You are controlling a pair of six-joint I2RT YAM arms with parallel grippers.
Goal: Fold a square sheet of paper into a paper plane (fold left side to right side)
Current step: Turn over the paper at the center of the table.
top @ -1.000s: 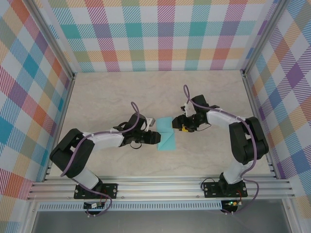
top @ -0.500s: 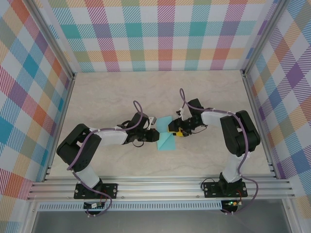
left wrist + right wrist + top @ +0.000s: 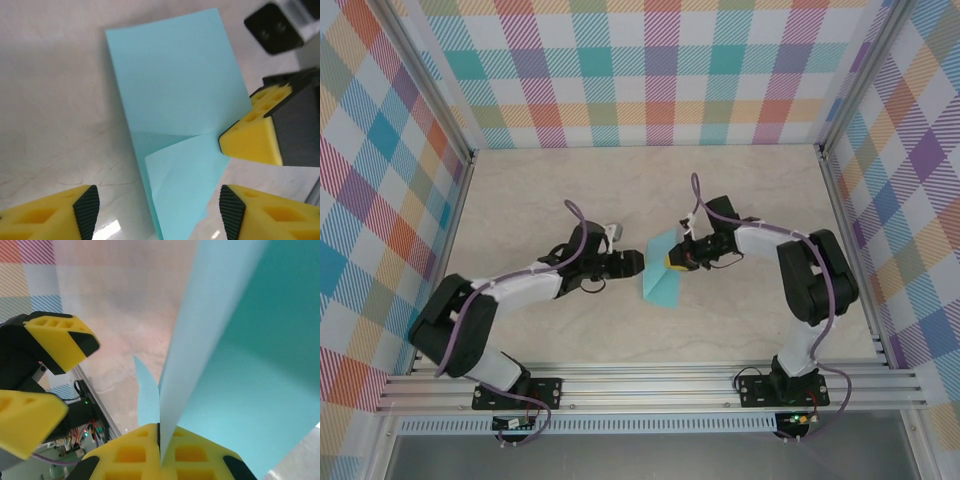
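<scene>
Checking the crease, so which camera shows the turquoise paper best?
Left wrist: nearly the whole sheet of paper lies in frame, creased flap visible. Top external shows it small; right wrist shows a close slice pinched in the right gripper.

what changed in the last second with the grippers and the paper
The right gripper moved left onto the right edge of the paper and shut on it. The left gripper shifted a little away from the arm bases and now stands open beside the paper's left edge. The paper's left side has shifted a little too.
</scene>
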